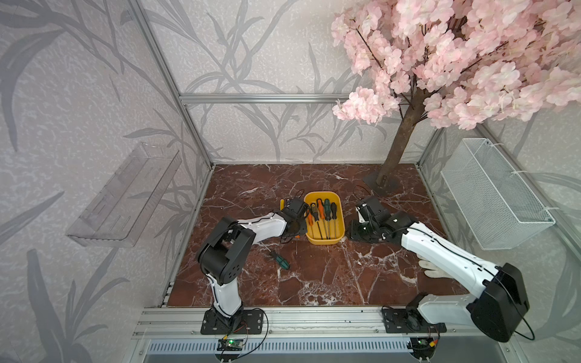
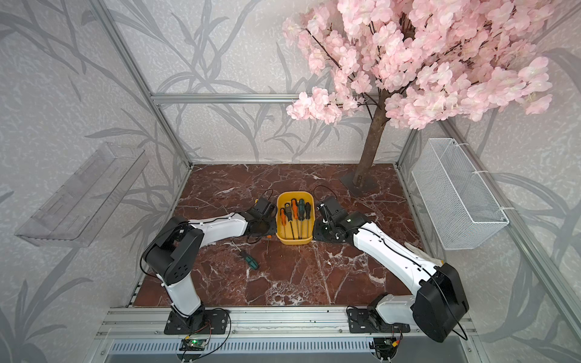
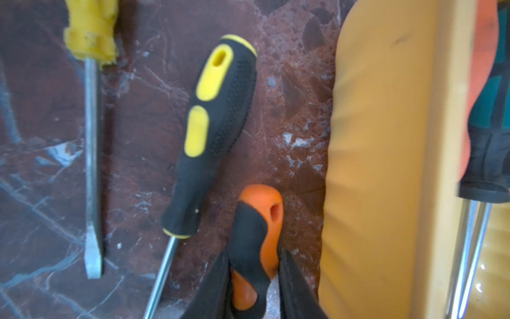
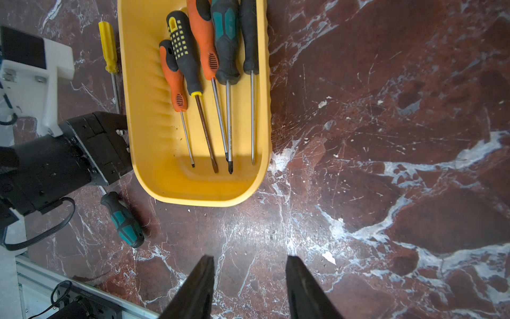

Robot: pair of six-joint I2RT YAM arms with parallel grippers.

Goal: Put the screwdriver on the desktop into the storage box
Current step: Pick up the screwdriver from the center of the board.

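Note:
In the left wrist view my left gripper (image 3: pixel 254 262) is shut on the handle of an orange-and-black screwdriver (image 3: pixel 256 226), low over the desktop (image 3: pixel 138 165) beside the outer wall of the yellow storage box (image 3: pixel 372 165). A black-and-yellow screwdriver (image 3: pixel 218 110) and a yellow-handled one (image 3: pixel 91 27) lie alongside. The box (image 1: pixel 323 240) holds several screwdrivers (image 4: pixel 209 69). In both top views a green-and-black screwdriver (image 1: pixel 281 261) (image 2: pixel 251 261) lies nearer the front, in front of the left wrist (image 1: pixel 295 220). My right gripper (image 4: pixel 249 259) is open and empty over bare marble just right of the box (image 4: pixel 193 193).
A blossom tree's trunk (image 1: pixel 399 151) stands on a base plate at the back right. A white wire-mesh basket (image 1: pixel 493 195) hangs on the right frame and a clear acrylic shelf (image 1: pixel 125 195) on the left wall. Something white (image 1: pixel 430 268) lies under the right forearm.

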